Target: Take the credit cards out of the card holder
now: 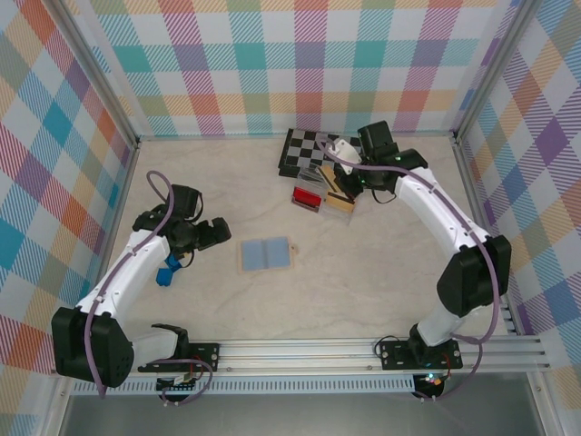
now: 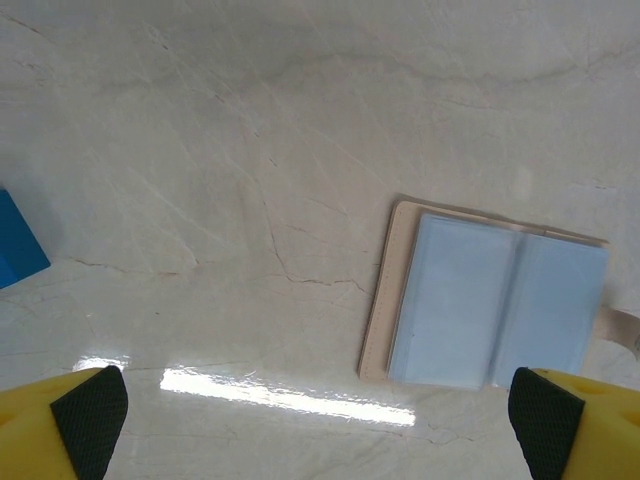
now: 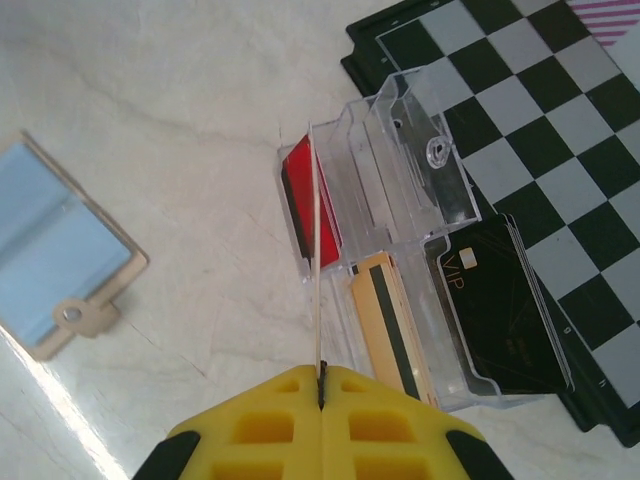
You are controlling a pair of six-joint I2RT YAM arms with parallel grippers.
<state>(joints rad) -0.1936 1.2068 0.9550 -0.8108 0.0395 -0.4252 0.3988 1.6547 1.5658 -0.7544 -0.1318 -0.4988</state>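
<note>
The card holder (image 1: pixel 265 253) lies open and flat on the table, two light blue panels with tan edging (image 2: pixel 495 305) and a small tab (image 3: pixel 75 316). My left gripper (image 1: pixel 213 234) hovers just left of it, open, nothing between its fingertips (image 2: pixel 318 425). My right gripper (image 3: pixel 321 385) is shut on a thin credit card (image 3: pixel 316 250), seen edge-on, above a clear tray (image 3: pixel 410 150). The tray holds a red card (image 3: pixel 305 205), an orange-tan card with a dark stripe (image 3: pixel 390 325) and a black card (image 3: pixel 500 310).
A chessboard (image 1: pixel 304 145) lies at the back, partly under the clear tray (image 1: pixel 322 195). A blue box (image 1: pixel 166 272) sits on the table beside the left arm. Checked walls close in the table on three sides.
</note>
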